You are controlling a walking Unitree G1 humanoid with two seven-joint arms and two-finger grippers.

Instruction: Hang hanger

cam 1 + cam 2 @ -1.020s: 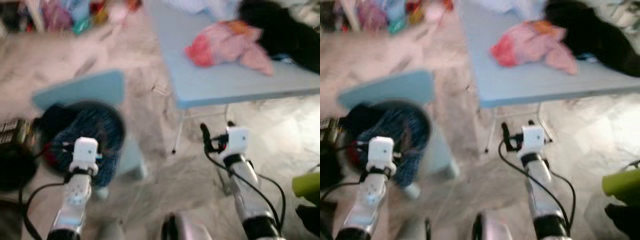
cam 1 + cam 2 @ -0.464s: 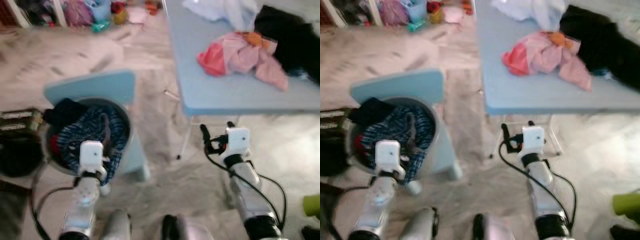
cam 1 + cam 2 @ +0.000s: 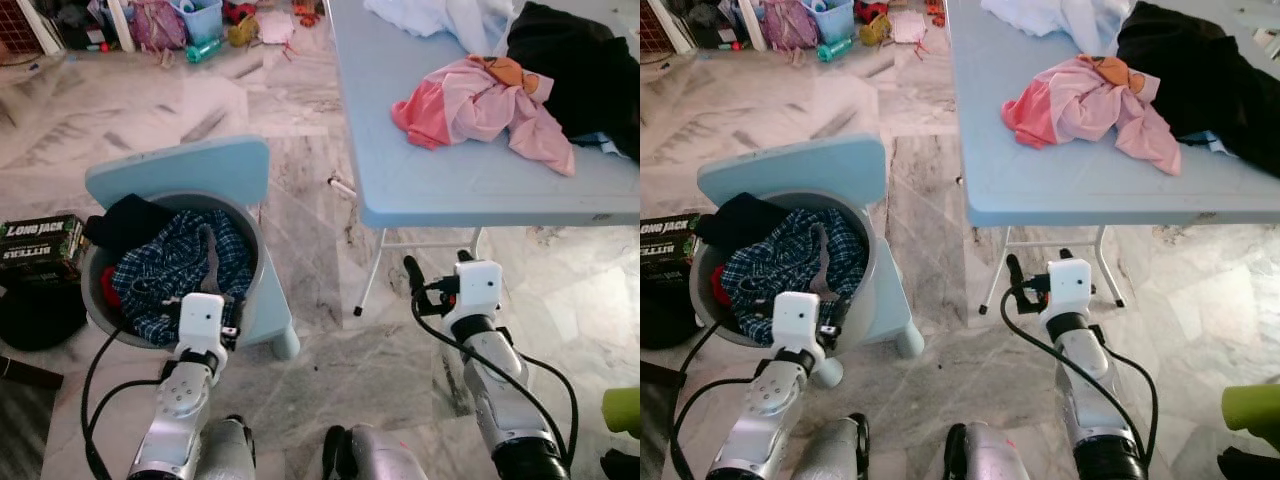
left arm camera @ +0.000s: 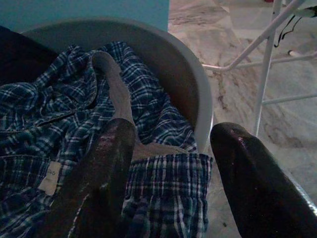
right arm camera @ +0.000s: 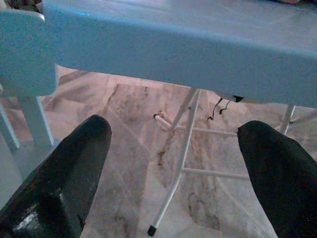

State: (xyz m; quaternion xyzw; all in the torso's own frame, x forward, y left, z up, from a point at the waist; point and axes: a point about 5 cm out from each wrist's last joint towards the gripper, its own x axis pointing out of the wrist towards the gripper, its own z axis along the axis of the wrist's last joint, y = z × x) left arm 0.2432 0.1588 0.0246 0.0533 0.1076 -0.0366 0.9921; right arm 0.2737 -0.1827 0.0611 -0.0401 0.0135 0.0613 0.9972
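Hanger can't be made out anywhere; left gripper [image 4: 168, 188] hovers, fingers wide, over the plaid shirt [image 4: 64, 124] in the basket [image 3: 262, 262], right gripper [image 5: 173, 163] spread wide before the table [image 5: 198, 49], both empty.

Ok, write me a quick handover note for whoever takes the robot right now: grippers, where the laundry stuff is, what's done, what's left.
Left gripper: open, empty, poised at the rim of the grey laundry basket, over the blue plaid shirt.
Right gripper: open, empty, held out low before the light blue table.
The table holds a pink garment, a black garment and white cloth.
Done: nothing picked up.
Left: I can't make out a hanger, so find one, then hang it.
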